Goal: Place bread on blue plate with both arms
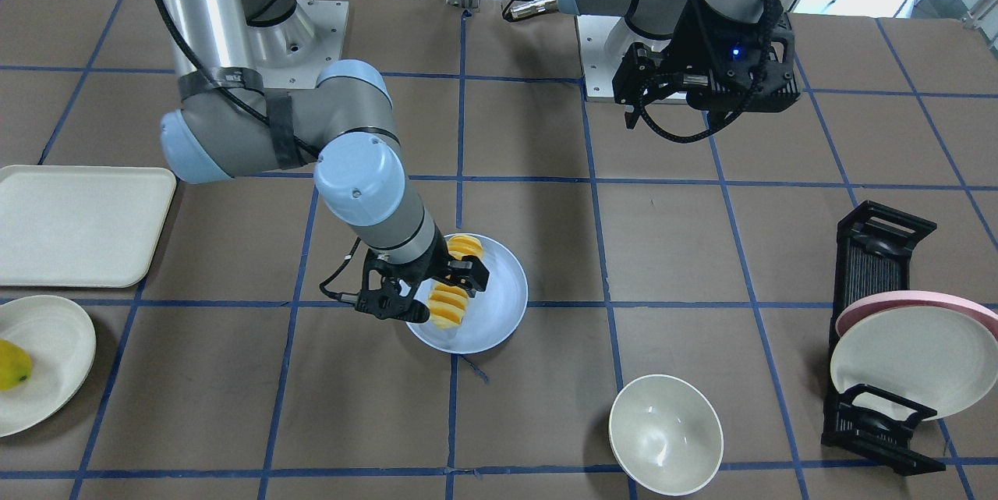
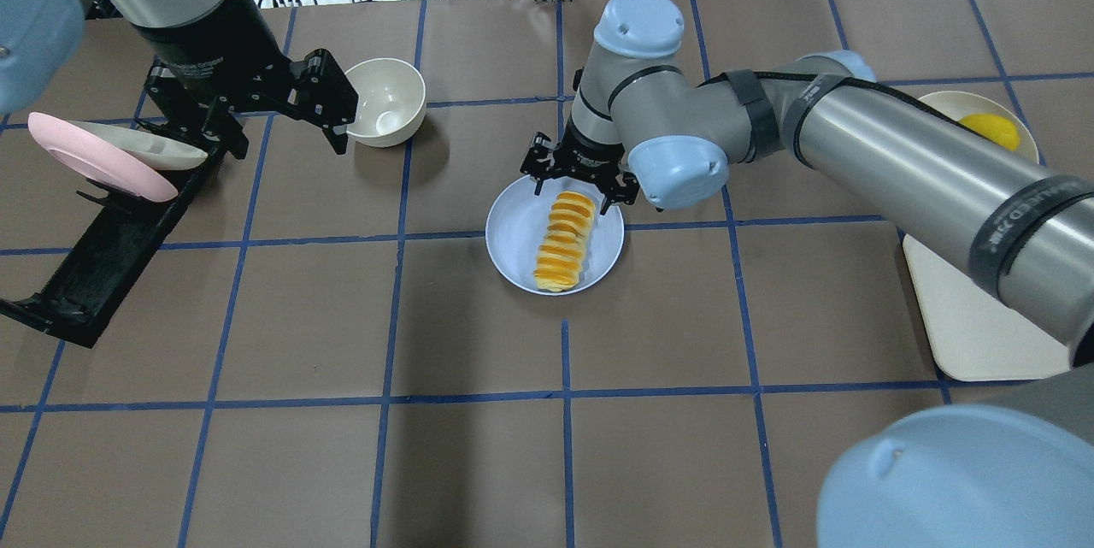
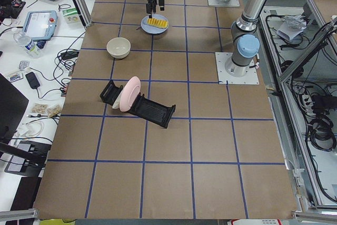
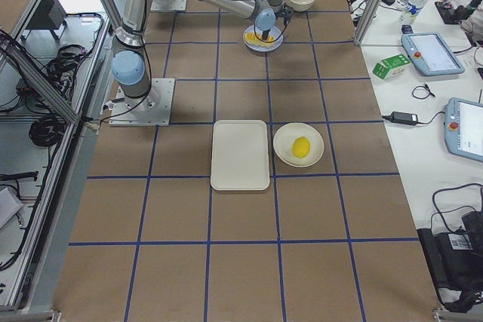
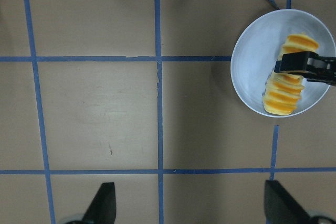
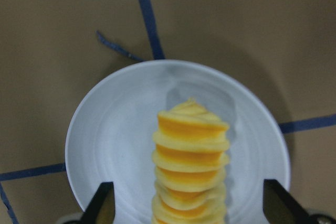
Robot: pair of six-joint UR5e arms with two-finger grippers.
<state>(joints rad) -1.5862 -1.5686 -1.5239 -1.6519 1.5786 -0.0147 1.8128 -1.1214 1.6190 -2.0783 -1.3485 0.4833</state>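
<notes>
The bread [image 2: 564, 244] lies on the blue plate [image 2: 513, 232] near the table's middle, also in the front view as bread [image 1: 451, 305] on the plate [image 1: 499, 289]. My right gripper [image 2: 579, 193] [image 1: 444, 281] is low over the loaf's far end, open, with a finger on each side. In the right wrist view the bread [image 6: 191, 150] sits between the spread fingers [image 6: 102, 205] on the plate [image 6: 115, 140]. My left gripper [image 2: 265, 116] [image 1: 706, 98] hangs high near the rack, open and empty. Its wrist view shows the bread [image 5: 286, 95] and the plate [image 5: 252, 66].
A cream bowl [image 2: 386, 101] stands beside the left gripper. A black rack [image 2: 94, 249] holds a pink plate [image 2: 94, 159] and a cream plate. A cream tray [image 2: 966, 317] and a cream plate with a yellow-green fruit [image 2: 987, 129] lie on my right.
</notes>
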